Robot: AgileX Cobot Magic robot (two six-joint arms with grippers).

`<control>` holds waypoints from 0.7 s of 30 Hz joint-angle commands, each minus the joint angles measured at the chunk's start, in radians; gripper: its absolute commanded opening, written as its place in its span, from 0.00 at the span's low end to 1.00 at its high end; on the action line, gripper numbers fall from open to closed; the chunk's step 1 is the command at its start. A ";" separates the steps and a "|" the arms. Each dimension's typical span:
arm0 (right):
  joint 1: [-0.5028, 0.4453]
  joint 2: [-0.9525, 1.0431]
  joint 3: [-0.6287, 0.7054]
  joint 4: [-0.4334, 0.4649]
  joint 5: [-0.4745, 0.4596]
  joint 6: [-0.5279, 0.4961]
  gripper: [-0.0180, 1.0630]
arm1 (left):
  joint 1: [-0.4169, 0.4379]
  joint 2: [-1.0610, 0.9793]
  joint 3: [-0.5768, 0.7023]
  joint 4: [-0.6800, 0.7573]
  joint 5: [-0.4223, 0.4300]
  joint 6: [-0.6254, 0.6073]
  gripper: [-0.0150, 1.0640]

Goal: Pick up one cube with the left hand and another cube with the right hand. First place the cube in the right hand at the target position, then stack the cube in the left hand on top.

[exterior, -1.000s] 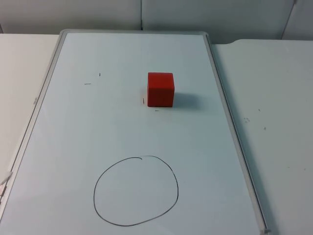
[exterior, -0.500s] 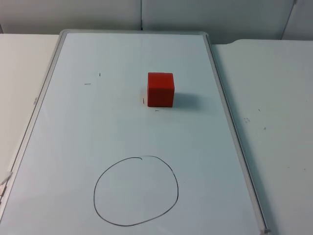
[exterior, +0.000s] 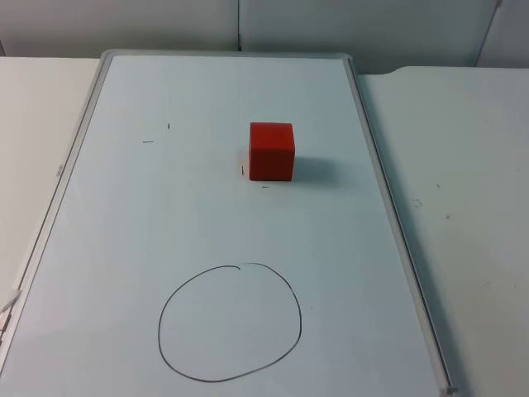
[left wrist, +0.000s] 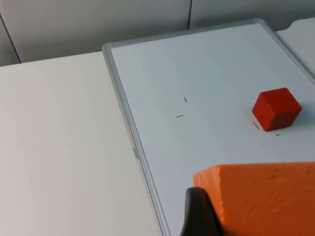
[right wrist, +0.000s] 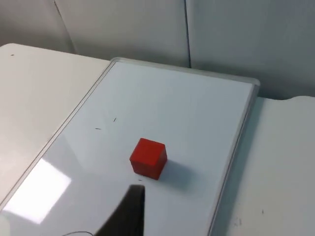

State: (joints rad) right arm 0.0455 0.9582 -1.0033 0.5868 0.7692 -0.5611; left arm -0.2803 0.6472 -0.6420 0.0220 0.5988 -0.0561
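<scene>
The left gripper [left wrist: 216, 216] is largely cut off; one black finger [left wrist: 199, 214] presses the side of an orange cube [left wrist: 261, 199], which it has clamped. Of the right gripper [right wrist: 125, 216] a blurred dark fingertip shows, so I cannot tell how far it is open. A red cube [exterior: 272, 151] sits on the whiteboard [exterior: 124, 215], at 12 o'clock from the drawn circle [exterior: 230, 322], well inside the board's frame

A red cube [exterior: 272, 150] sits on a pale whiteboard [exterior: 207, 223] with a light grey frame, marked with a thin black drawn circle [exterior: 230, 322] and a few small black dashes. An orange cube [left wrist: 266, 199] shows against a black fingertip [left wrist: 199, 214]. The table [exterior: 463, 182] is off-white.
</scene>
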 commanded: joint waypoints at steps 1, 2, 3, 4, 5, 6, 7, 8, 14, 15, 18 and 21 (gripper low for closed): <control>0.022 0.082 -0.057 0.017 -0.012 -0.018 0.97 | -0.007 -0.007 0.003 -0.004 -0.026 -0.003 0.28; 0.053 0.148 -0.102 0.014 -0.014 -0.004 0.97 | -0.007 -0.007 0.003 0.000 -0.026 -0.003 0.28; 0.082 0.202 -0.146 0.006 -0.016 0.024 0.97 | -0.007 -0.007 0.003 0.000 -0.026 -0.003 0.28; 0.082 0.202 -0.146 0.006 -0.016 0.024 0.97 | -0.007 -0.007 0.003 0.000 -0.026 -0.003 0.28; 0.125 0.264 -0.189 -0.013 -0.025 0.065 0.97 | -0.007 -0.007 0.003 0.003 -0.026 -0.003 0.28; 0.199 0.355 -0.244 -0.087 -0.035 0.141 0.97 | -0.007 -0.007 0.003 0.004 -0.026 -0.003 0.28; 0.243 0.402 -0.284 -0.164 -0.046 0.219 0.97 | -0.007 -0.007 0.003 0.008 -0.026 -0.003 0.28; 0.294 0.460 -0.323 -0.244 -0.053 0.320 0.97 | -0.007 -0.007 0.003 0.010 -0.026 -0.003 0.28; 0.462 0.668 -0.452 -0.625 -0.049 0.723 0.97 | -0.007 -0.007 0.003 0.015 -0.026 -0.003 0.28; 0.488 0.717 -0.472 -0.688 -0.042 0.806 0.97 | -0.007 -0.007 0.003 0.015 -0.026 -0.003 0.28; 0.536 0.864 -0.527 -0.767 -0.044 0.978 0.97 | -0.007 -0.007 0.003 0.016 -0.026 -0.003 0.28; 0.545 0.915 -0.545 -0.773 -0.048 1.020 0.97 | -0.007 -0.007 0.003 0.016 -0.026 -0.003 0.28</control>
State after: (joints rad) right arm 0.5808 1.8606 -1.5375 -0.1654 0.7253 0.4134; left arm -0.2803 0.6472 -0.6420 0.0360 0.5988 -0.0561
